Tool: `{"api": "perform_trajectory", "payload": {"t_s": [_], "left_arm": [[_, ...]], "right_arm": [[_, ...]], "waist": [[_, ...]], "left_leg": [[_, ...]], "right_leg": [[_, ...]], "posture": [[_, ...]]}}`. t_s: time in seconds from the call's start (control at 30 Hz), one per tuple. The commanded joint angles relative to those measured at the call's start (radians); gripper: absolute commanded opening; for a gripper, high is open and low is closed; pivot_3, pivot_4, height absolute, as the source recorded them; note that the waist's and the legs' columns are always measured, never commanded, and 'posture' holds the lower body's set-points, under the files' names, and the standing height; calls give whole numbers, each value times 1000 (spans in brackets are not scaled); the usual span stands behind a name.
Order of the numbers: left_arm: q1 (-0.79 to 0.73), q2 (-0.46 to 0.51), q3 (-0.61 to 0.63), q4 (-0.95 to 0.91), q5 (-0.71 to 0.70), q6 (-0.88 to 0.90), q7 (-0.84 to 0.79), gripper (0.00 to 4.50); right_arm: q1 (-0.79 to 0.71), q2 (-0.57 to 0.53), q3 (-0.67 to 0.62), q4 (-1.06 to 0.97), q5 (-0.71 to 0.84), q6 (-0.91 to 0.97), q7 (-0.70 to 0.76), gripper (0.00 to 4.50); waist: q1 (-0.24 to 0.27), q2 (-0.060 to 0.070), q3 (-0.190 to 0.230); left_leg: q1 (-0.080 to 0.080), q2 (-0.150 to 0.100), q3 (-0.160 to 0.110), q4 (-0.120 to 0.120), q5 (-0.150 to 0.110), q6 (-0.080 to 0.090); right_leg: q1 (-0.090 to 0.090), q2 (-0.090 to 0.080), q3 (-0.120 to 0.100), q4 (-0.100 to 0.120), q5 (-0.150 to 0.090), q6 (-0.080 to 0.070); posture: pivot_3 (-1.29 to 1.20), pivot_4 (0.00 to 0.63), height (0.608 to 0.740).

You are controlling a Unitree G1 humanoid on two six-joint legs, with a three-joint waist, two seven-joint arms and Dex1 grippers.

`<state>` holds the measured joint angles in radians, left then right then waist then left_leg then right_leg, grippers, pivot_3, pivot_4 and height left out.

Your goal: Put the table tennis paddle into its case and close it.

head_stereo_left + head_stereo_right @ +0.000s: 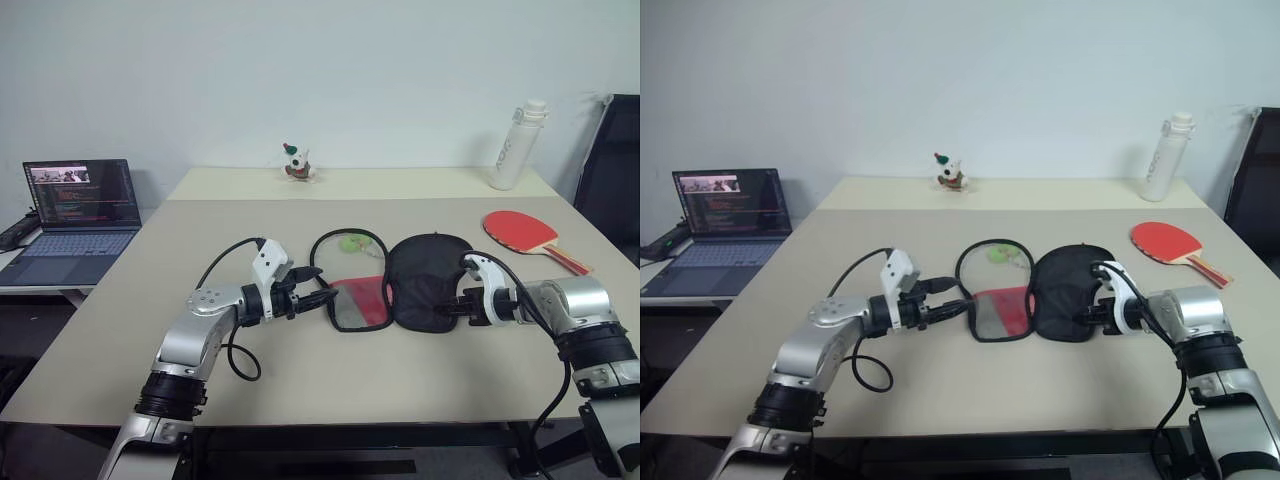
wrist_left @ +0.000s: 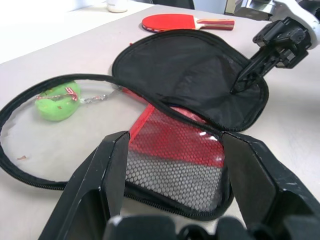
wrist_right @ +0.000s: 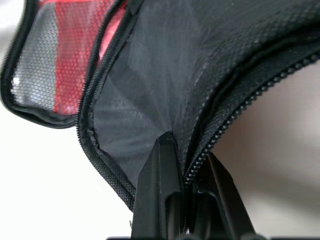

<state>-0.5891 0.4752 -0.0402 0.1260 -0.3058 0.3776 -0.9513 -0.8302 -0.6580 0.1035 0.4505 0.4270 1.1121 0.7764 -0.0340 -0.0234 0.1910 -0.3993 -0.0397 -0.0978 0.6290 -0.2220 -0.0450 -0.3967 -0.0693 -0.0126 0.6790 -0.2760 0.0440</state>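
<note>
Your right gripper (image 3: 182, 172) is clamped on the zip rim of the case (image 1: 430, 280), which lies open and limp at frame centre, your left gripper (image 1: 318, 287) stands released at its mesh half, and you should take the rigid table tennis paddle (image 1: 525, 234), lying flat at right, by its wooden handle.

No text, label, brand or number can be read here. The laptop (image 1: 75, 222) screen shows coloured lines too small to make out, and the white bottle (image 1: 516, 146) carries a faint grey mark that cannot be read. The case (image 1: 395, 281) shows black fabric and red and grey mesh but no legible logo.
</note>
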Motion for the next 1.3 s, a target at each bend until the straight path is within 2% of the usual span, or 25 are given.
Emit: {"api": "perform_trajectory", "payload": {"t_s": [0.03,0.37,0.6,0.7,1.07,1.3], "left_arm": [[-16,9,9,-16,-2,-24,-3,3167],[-13,8,13,-17,-12,-30,-7,3167],[-20,4,7,-2,-6,-42,-11,3167],[-23,6,7,5,-4,-47,-13,3167],[-27,0,14,13,-14,-56,-16,3167],[-42,-21,7,14,-16,-56,-13,3167]], "right_arm": [[-48,-11,-1,40,-35,-46,34,40],[-78,-12,15,102,-99,-79,96,40],[-86,-3,-8,139,-141,-110,72,40],[-95,-5,-29,171,-156,-136,45,723],[-63,-73,-94,83,-157,-169,38,4465],[67,-159,-196,-56,-151,-240,-1,4465]], "waist": [[0,0,0],[1,0,0],[1,0,0],[1,0,0],[2,0,0],[4,0,0]], "left_leg": [[0,0,0,0,0,0],[0,0,0,0,0,0],[0,0,0,0,0,0],[0,0,0,0,0,0],[0,0,0,0,0,0],[-1,0,0,0,0,0]], "right_leg": [[0,0,0,0,0,0],[0,0,0,0,0,0],[0,0,0,0,0,0],[0,0,0,0,0,0],[0,-1,0,0,0,0],[0,-1,0,-1,0,0]], "posture": [[0,150,740],[0,150,740],[0,150,740],[0,150,740],[0,150,740],[0,150,740]]}}
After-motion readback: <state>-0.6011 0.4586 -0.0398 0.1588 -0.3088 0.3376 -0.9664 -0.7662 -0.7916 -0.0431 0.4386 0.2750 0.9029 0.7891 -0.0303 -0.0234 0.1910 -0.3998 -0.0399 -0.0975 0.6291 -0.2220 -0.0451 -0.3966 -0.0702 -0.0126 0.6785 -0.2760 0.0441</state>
